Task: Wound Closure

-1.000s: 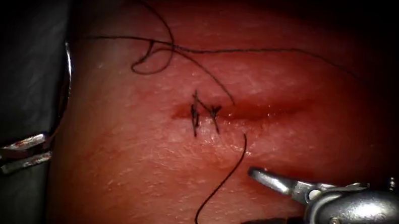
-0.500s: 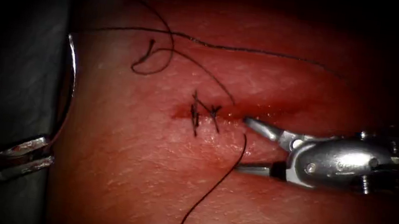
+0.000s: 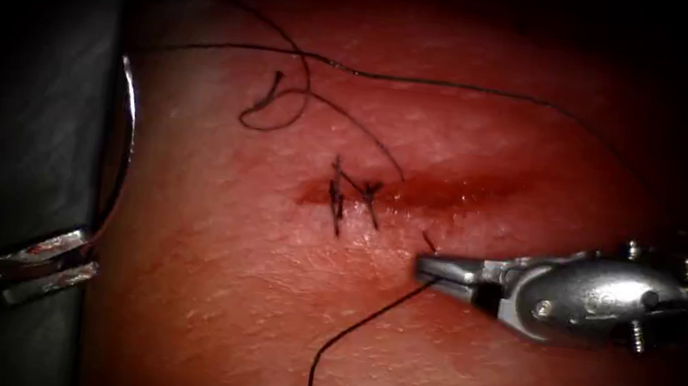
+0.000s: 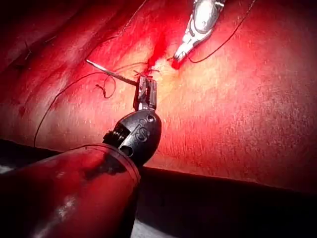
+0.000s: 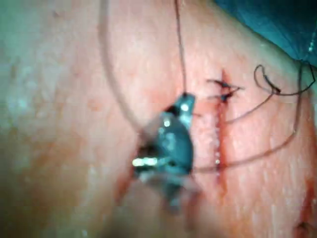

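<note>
At the tissue's left edge, the left arm's tool has its jaws clamped on the curved needle near the lower end of its arc; the needle stands free of the tissue, rising along that edge, likely parked there so the thread can be worked. From that edge the thread runs across the upper tissue towards the far right edge, with a small loop lying near the upper left. Near the middle, two dark stitches cross the left end of the cut, where red fluid pools. Just below the cut and right of the stitches, the right arm's tool has closed its jaws on the strand that trails down to the lower edge, having come up from lower right a second ago with jaws apart.
</note>
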Robot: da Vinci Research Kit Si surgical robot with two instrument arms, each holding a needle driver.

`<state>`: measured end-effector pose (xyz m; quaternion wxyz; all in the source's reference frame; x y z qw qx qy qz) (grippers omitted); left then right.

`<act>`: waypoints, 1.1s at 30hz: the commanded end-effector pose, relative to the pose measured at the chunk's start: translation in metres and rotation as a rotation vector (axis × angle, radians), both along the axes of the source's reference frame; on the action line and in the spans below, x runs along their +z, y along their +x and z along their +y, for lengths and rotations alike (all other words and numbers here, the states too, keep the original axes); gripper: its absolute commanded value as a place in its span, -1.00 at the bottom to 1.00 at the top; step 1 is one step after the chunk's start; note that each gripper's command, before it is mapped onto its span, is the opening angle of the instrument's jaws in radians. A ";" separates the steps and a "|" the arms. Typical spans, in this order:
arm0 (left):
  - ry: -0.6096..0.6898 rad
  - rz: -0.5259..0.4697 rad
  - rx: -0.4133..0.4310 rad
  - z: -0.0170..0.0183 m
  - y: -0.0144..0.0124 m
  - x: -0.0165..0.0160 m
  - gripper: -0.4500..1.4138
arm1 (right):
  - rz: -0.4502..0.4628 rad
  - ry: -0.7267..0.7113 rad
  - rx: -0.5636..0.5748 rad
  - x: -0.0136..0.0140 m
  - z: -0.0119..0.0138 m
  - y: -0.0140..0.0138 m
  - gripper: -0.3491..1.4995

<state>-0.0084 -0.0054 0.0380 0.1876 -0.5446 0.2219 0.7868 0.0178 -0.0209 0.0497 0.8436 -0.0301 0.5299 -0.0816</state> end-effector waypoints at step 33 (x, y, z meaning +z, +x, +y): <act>0.002 -0.003 0.001 -0.0001 -0.0008 0.0008 -1.00 | 0.150 0.046 -0.101 -0.0151 -0.0068 0.0040 0.71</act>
